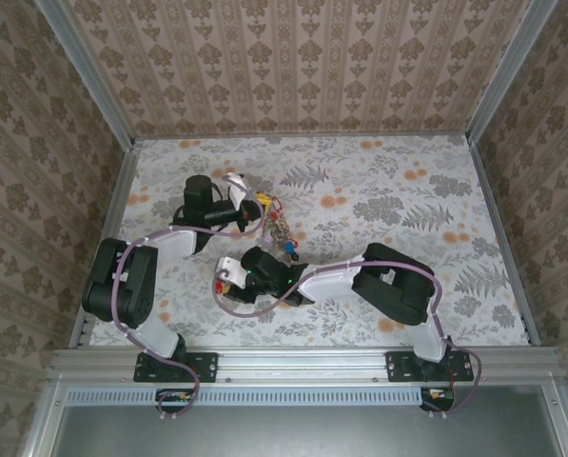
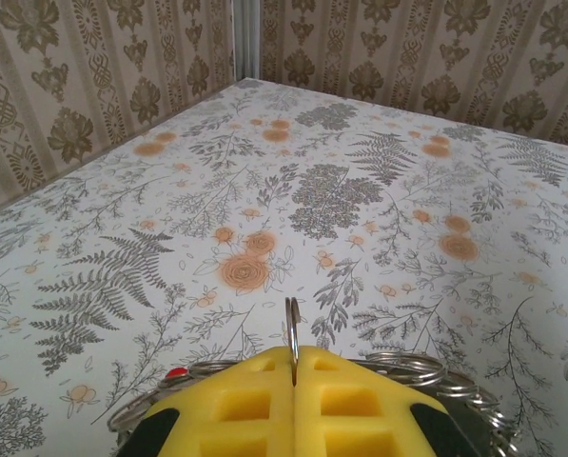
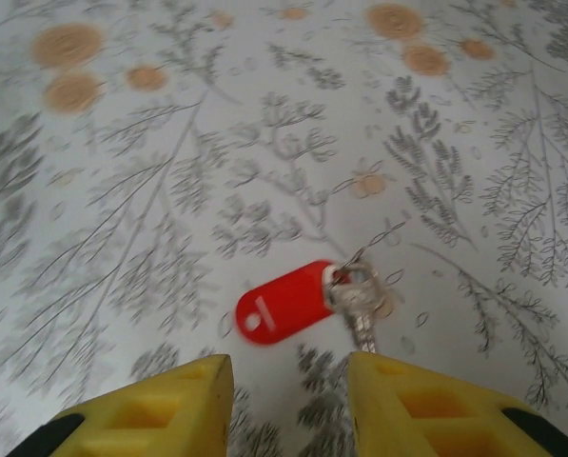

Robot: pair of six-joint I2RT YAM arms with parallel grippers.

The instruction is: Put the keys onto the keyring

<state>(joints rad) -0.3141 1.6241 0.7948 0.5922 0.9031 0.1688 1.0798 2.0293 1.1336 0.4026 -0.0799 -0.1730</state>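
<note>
— The left pincer point(image 2: 293, 367)?
— Clamped on the thin silver metal keyring point(image 2: 292, 328), which stands edge-on.
— And the right pincer point(image 3: 288, 369)?
— Spread apart, empty; the red-tagged metal key point(image 3: 282, 303) lies on the floral tabletop point(image 3: 122, 190) just ahead.

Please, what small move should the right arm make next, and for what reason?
Probably lower the right gripper and close it on the red-tagged key. The key lies loose on the table just ahead of its open jaws, and the left gripper is shut on a thin ring, seemingly ready to receive it.
</note>
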